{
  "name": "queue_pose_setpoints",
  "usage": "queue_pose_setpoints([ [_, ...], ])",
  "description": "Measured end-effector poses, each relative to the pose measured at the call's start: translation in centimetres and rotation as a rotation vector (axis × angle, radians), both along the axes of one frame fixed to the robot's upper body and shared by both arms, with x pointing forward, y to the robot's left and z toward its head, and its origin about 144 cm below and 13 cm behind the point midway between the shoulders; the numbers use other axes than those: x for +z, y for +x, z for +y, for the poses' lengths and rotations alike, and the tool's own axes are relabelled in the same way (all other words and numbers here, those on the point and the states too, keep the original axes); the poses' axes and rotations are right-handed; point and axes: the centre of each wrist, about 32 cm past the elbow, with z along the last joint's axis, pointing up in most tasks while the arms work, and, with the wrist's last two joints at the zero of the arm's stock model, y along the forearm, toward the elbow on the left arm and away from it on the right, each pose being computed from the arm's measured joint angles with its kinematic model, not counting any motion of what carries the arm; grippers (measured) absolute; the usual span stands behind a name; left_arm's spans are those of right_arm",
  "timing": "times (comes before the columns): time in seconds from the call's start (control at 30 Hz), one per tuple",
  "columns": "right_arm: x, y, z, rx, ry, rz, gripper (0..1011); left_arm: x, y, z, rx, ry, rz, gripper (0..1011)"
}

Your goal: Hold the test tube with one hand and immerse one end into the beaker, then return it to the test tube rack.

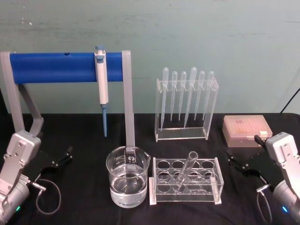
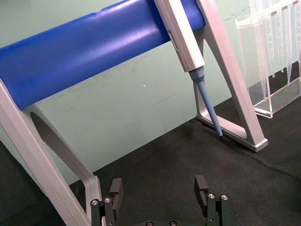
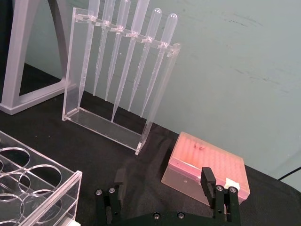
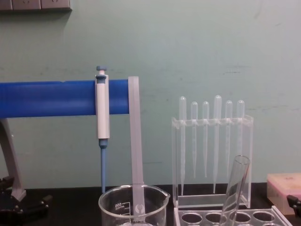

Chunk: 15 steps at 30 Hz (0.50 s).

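The test tube [image 1: 186,170] leans tilted in a hole of the clear multi-hole rack [image 1: 213,183], its open rim up; the chest view shows the test tube [image 4: 236,187] rising from the rack too. The beaker [image 1: 128,182] stands just left of the rack with clear liquid in it, and the beaker [image 4: 133,205] shows its rim low in the chest view. My left gripper [image 1: 63,157] rests open on the black cloth at the far left, nothing between its fingers [image 2: 116,190]. My right gripper [image 1: 236,163] rests open at the far right, fingers [image 3: 208,179] empty.
A blue bar stand [image 1: 61,66] carries a white-and-blue pipettor [image 1: 101,82] behind the beaker. A clear rack of several plastic pipettes [image 1: 186,105] stands at the back centre. A pink tip box [image 1: 247,131] sits at the back right, near my right gripper.
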Motion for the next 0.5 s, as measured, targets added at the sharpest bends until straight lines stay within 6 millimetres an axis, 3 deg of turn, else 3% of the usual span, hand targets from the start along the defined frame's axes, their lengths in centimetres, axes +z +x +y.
queue_pose_setpoints([
  [0.5,0.00,0.00,0.00,0.000,0.000,0.000,1002,0.00,0.00,0.00,0.000,0.000,0.000,1000],
])
